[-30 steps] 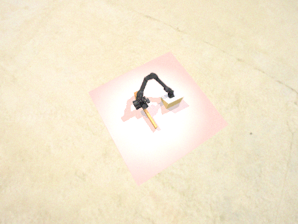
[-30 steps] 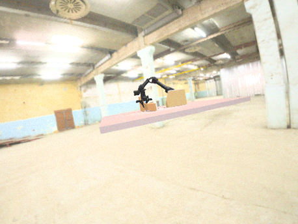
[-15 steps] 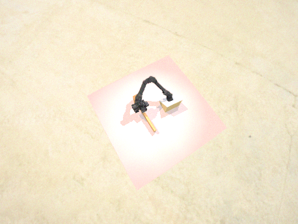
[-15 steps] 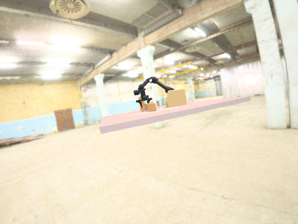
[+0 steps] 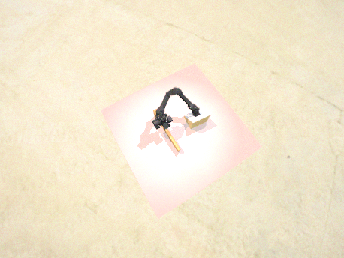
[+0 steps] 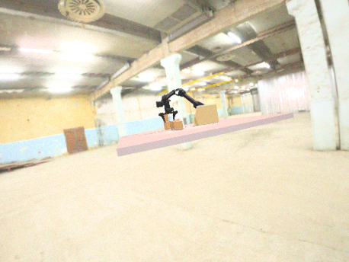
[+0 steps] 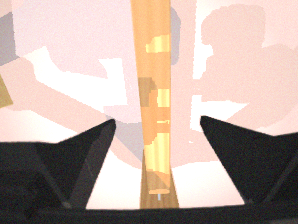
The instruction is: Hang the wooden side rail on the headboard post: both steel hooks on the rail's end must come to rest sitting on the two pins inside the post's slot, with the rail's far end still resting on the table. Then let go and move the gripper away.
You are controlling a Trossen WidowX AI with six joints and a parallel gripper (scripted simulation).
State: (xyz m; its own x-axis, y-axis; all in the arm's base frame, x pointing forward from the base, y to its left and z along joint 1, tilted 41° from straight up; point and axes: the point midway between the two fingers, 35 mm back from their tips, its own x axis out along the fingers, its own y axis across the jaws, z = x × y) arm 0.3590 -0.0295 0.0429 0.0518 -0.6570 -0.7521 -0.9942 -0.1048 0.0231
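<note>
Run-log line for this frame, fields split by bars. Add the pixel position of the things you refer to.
gripper (image 5: 163,121) (image 6: 168,116) (image 7: 157,121): open, above rail | side rail (image 5: 173,140) (image 7: 158,150): not held | hook seating: cannot tell | arm withdrawal: unfinished

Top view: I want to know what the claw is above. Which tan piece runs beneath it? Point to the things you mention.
The long, narrow wooden rail (image 5: 173,141) (image 6: 177,125) (image 7: 151,65), passing under the open claw (image 5: 163,121) (image 6: 168,119) (image 7: 157,121); the broad block (image 5: 200,123) (image 6: 206,115) (image 7: 4,95) stands apart, beneath the arm's base.
</note>
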